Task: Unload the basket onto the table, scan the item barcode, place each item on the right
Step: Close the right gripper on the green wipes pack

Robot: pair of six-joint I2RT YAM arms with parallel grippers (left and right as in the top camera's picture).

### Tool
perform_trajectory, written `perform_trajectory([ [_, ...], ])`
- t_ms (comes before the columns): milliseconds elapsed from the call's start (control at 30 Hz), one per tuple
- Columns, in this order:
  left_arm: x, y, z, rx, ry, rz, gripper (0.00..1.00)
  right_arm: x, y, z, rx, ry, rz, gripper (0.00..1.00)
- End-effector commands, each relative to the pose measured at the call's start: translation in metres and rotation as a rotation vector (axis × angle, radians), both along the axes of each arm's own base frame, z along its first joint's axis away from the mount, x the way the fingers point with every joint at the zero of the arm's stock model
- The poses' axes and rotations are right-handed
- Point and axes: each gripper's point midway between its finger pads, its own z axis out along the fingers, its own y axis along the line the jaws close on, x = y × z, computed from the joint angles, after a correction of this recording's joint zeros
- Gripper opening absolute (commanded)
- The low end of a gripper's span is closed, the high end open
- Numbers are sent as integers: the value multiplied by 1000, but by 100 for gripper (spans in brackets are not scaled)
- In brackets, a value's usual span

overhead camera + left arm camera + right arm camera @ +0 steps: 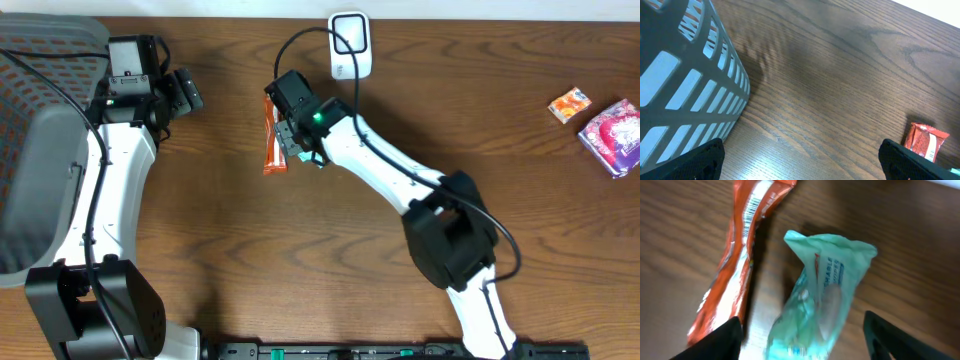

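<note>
We've scanned nothing yet, we reckon: right hand (801, 330) straddles the teal packet (825, 290) beside the orange wrapper (740, 265), upper centre, w/ fingers apart, no grip; left hand (800, 156) wide open, empty; scanner (350, 42) untouched.

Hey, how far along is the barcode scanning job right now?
Nothing looks done yet. In hand: the right arm holds its jaws open either side of the green packet, which lies on the table beside an orange wrapper. Still to do: grip it, lift it, show its barcode to the white scanner.
</note>
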Motion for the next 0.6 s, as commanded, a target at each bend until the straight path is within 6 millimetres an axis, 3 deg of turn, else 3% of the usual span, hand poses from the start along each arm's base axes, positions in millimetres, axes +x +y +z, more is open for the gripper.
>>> perform_trajectory([
  [0, 0, 4, 0, 2, 1, 17, 98, 2, -1, -19, -24, 7, -23, 71],
  [200, 0, 4, 0, 2, 1, 17, 98, 2, -5, -30, -55, 11, -33, 61],
  [400, 0, 4, 0, 2, 1, 17, 98, 6, -16, -35, -115, -11, -60, 60],
  [567, 0, 4, 0, 2, 1, 17, 98, 7, -19, -36, -127, -14, -66, 51],
])
